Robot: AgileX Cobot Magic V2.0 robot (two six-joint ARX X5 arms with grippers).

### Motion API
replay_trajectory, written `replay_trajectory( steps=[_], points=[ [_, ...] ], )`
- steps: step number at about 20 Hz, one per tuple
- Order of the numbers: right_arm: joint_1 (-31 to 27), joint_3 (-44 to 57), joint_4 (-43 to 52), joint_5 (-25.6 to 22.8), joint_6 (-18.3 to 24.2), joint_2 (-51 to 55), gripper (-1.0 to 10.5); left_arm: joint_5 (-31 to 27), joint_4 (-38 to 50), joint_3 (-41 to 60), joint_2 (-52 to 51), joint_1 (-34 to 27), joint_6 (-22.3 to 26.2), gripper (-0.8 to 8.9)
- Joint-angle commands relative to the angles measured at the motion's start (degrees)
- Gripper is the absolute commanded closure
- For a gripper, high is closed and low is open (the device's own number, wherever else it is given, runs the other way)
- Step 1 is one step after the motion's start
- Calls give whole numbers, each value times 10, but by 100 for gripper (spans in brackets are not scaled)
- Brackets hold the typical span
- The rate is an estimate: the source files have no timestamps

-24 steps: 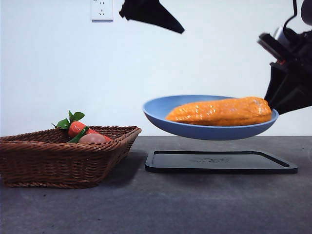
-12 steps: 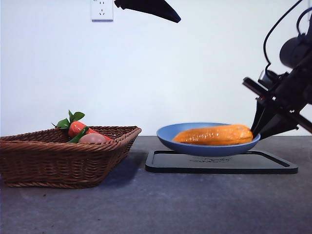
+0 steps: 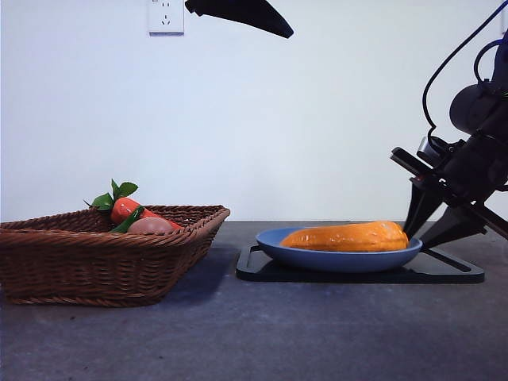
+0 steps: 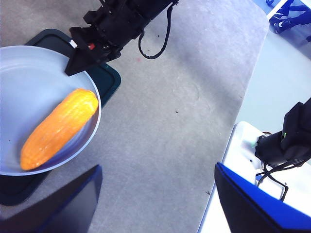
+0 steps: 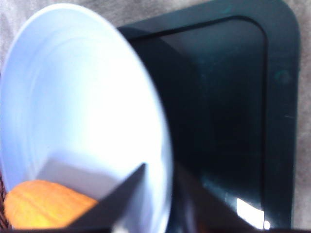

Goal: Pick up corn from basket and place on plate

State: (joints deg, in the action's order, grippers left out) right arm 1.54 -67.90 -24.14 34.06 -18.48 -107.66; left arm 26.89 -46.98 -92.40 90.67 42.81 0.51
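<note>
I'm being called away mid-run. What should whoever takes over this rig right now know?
Right gripper: opening at the rim of the round light-blue plate, which sits low over the flat black rectangular tray; contact with the tray is not clear.
Left gripper: open, holding nothing, up above the table.
The orange-yellow corn cob lies in the plate, out of the dark-brown wicker basket.
Done: corn on plate.
Left: finish releasing the rim and pull the right arm clear.
</note>
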Motion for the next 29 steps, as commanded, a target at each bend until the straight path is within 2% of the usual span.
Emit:
replay_trajectory(
  steps=[1, 5, 10, 13, 17, 19, 22, 23, 29],
  points=[
    [1, -14, 1, 4, -3, -10, 756, 1, 2, -14, 1, 3, 4, 436],
    [-10, -14, -19, 4, 6, 13, 744, 1, 2, -14, 1, 3, 5, 436],
    [-30, -14, -88, -7, 52, 109, 744, 1, 3, -14, 1, 3, 9, 436],
    [-28, -14, -177, -10, 103, 188, 744, 1, 2, -14, 1, 3, 10, 436],
    [4, -14, -339, -10, 216, 296, 751, 1, 2, -14, 1, 0, 10, 452],
    [21, -14, -379, -10, 242, 344, 804, 0, 1, -14, 1, -3, 10, 527],
    [32, -14, -387, -10, 255, 402, 947, 0, -3, -14, 1, -6, 10, 730],
    [33, -14, -388, -10, 258, 417, 944, 0, -3, -14, 1, -7, 10, 793],
    [35, -14, -392, -10, 260, 454, 944, 0, 0, -14, 1, -8, 10, 806]
  ],
)
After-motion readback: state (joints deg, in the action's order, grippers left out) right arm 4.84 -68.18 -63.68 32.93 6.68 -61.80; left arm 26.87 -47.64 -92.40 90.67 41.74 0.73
